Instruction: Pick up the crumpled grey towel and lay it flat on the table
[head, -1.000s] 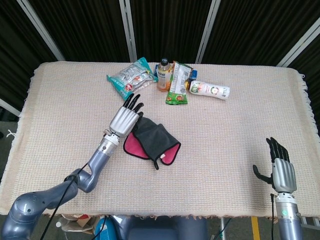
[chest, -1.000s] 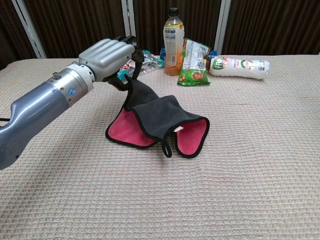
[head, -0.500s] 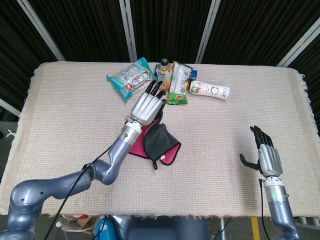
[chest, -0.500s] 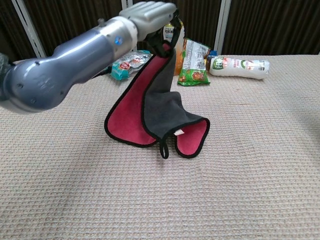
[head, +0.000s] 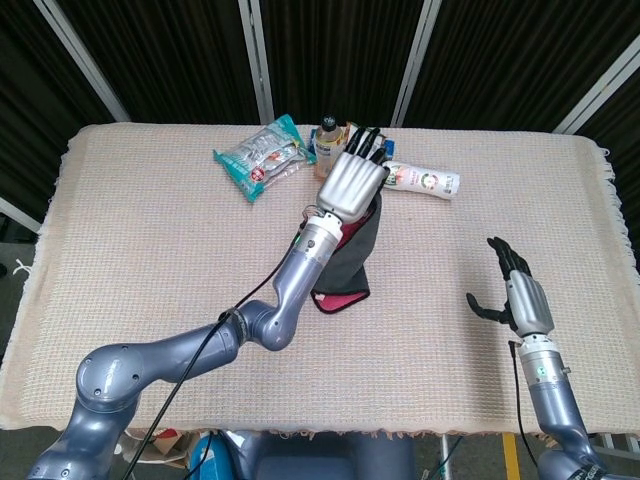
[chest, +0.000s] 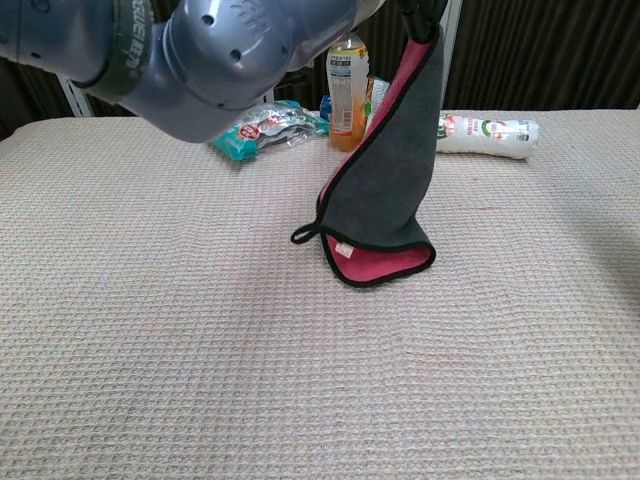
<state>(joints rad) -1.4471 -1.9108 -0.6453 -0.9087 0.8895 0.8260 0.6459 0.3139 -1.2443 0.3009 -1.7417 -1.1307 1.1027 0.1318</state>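
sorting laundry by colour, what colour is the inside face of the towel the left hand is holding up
Pink-red, with a black edge; the outer face of the towel is dark grey. Chest view shows it best.

Head view looks steeply down; chest view looks low, level, across the table (chest: 150, 330).

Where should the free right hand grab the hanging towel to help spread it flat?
Judging by its hang, pinch the towel's low right corner, coming from the right hand's own side: the left hand holds the top, and that hem faces right.
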